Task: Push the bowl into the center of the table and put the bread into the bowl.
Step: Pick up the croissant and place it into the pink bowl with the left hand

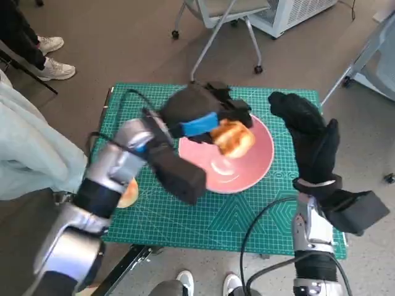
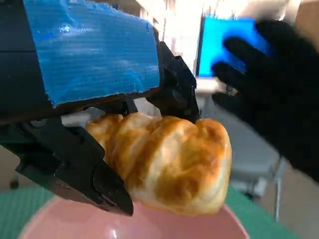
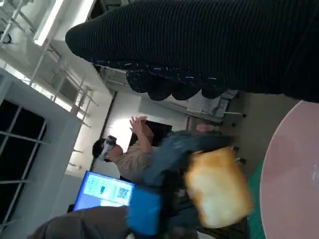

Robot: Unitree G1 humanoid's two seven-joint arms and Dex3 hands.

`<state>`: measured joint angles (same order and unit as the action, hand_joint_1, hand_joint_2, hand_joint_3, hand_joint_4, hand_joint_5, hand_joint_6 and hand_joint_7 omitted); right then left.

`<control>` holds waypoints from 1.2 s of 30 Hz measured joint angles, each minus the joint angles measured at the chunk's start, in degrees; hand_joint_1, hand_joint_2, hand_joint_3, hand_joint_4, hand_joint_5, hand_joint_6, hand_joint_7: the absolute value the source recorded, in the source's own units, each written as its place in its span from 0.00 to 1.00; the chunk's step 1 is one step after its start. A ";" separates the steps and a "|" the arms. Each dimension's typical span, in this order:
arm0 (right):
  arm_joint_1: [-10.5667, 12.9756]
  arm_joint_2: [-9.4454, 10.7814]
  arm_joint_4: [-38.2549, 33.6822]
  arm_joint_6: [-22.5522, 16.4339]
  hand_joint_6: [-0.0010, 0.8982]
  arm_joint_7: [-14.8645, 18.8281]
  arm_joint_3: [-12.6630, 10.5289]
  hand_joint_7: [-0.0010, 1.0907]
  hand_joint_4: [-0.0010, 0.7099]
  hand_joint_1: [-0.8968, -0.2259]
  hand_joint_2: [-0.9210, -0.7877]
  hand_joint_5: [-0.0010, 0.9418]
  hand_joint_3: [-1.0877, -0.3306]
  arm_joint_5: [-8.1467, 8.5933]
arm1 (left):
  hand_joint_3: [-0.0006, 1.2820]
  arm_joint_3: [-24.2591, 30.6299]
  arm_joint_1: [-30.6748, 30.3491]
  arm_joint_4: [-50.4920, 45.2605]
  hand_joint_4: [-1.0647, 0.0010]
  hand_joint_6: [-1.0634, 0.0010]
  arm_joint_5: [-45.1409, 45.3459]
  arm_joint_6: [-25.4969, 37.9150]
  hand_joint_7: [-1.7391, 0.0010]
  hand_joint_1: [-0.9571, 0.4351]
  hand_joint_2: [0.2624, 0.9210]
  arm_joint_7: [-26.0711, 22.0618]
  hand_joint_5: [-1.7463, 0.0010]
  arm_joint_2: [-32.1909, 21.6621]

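Bread point(image 1: 232, 138) sits pinched in the left robot hand point(image 1: 210, 114) above the pink bowl point(image 1: 250, 169).

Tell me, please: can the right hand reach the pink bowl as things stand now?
Probably yes: the right hand hovers open beside the pink bowl, nothing between them, though the left hand holds the bread over it.

Left hand point(image 2: 94, 99) grips the bread point(image 2: 169, 162) above the pink bowl point(image 2: 199, 226); the gloved right hand point(image 2: 279, 94) is at 2 o'clock.
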<state>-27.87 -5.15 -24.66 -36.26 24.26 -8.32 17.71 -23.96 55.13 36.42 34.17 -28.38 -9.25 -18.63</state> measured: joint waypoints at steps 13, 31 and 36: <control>1.05 -0.94 0.98 -0.25 0.14 -0.23 -0.49 0.45 0.29 0.40 0.00 0.00 0.45 -0.05 | 0.00 -2.13 0.44 5.95 0.69 0.58 1.38 3.62 0.98 0.62 0.85 -3.13 0.99 1.24; 1.03 -1.06 1.03 -0.41 0.14 -0.96 -0.36 0.46 0.29 0.38 0.00 0.00 0.45 -0.20 | 0.00 4.26 -3.58 -5.07 0.90 0.75 -10.32 4.94 1.00 0.58 0.80 -17.10 1.00 -4.06; 1.09 -1.08 1.20 -0.42 0.13 -0.95 -0.36 0.46 0.29 0.38 0.00 0.00 0.45 -0.18 | 0.00 9.03 -8.60 -14.58 0.90 0.74 -16.75 8.11 1.00 0.61 0.79 -22.96 1.00 -8.63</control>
<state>-26.78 -6.23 -23.46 -36.67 23.31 -8.67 17.54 -14.93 46.53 21.84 17.43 -20.26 -32.21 -27.27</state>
